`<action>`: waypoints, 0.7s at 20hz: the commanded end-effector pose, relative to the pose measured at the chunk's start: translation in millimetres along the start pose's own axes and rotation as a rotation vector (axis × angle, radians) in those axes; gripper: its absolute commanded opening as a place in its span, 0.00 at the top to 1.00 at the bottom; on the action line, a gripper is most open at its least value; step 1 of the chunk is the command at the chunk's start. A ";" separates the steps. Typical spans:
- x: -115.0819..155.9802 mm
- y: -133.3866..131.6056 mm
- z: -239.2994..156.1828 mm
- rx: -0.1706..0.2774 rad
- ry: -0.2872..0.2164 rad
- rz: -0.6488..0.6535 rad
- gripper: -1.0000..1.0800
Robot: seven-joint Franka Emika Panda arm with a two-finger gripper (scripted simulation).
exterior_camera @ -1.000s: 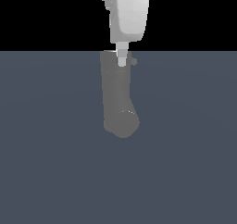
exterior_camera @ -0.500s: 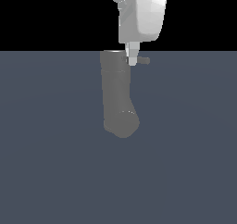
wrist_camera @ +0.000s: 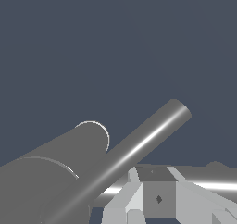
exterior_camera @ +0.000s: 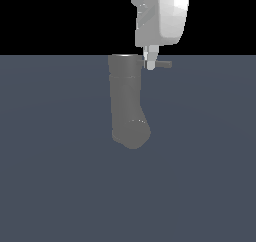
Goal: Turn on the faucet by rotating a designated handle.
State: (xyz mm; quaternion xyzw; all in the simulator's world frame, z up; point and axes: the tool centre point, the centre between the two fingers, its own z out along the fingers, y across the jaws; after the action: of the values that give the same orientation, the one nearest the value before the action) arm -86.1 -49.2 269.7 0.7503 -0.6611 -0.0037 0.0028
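Over the last second I have carried my hand across the top of the faucet toward the exterior view's right. A second ago my fingertips sat over the pipe's top rim, close to its middle; half a second ago they were at its right edge; now they stand just off that edge, down at the level of the handle.

The handle is the thin rod that sticks out sideways from the top rim toward the exterior view's right, and in that view my fingertips cross it near its root, right against the pipe. Only its outer end shows beyond them. The faucet itself has not moved: it stands in the same spot on the dark table, flat rim up and bent, rounded end low.

In the wrist view the handle runs slantwise past my fingers, with the faucet bulking beside it. I cannot tell from either view how far apart my fingers are, or whether they grip the rod or merely touch it.

I judge that the approach is over and the turning stroke is already under way: the rod reaches further to the right than it did before. Next comes more of the sideways push on the rod around the pipe's axis.
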 end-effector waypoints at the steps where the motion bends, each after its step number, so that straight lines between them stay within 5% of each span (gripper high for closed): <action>1: 15.3 -7.4 -0.1 0.009 0.002 0.019 1.00; 14: 44.7 -28.7 -0.4 0.009 0.002 0.033 1.00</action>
State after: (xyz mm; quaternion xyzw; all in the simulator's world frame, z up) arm -55.9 -68.8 269.6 0.7505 -0.6609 -0.0035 0.0014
